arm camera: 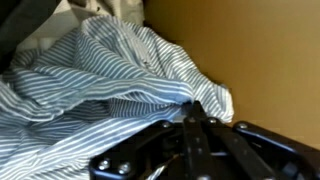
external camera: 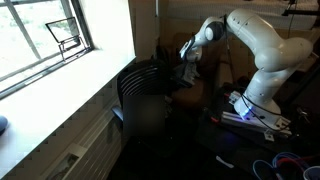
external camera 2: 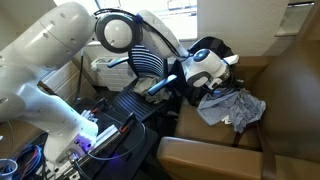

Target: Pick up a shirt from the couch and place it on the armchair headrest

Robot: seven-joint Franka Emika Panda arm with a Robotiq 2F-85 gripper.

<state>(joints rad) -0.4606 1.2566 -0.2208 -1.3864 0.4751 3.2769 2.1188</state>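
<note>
**Clerk:** Item one, the shirt. Location?

**Keeper:** Shirt (external camera 2: 232, 106): striped blue and white, crumpled in a heap on the seat of the brown couch (external camera 2: 290, 75), near its backrest. In an exterior view it lies to the right of the armchair. Most of it rests on the cushion, and a fold looks lifted at the gripper tips.

**Clerk:** Item two, the gripper. Condition?

**Keeper:** Gripper (arm camera: 194, 118): low over the heap at its near edge. In the wrist view the jaws are drawn together with the tips meeting. A fold of cloth looks pinched between them.

**Clerk:** Item three, the destination?

**Keeper:** Armchair (external camera: 140, 92): dark, with a ribbed back, standing between the window wall and the arm (external camera: 262, 42). Headrest (external camera: 140, 66): bare as far as the dim exterior view shows, with no garment on it.

**Clerk:** Progress entry?

**Keeper:** Judged early. The reach to the shirt is made. A secure hold is unconfirmed. Outstanding:
- confirm a firm grasp
- lift the cloth clear of the couch
- carry it left to the armchair
- drape it over the headrest
- let go
</note>
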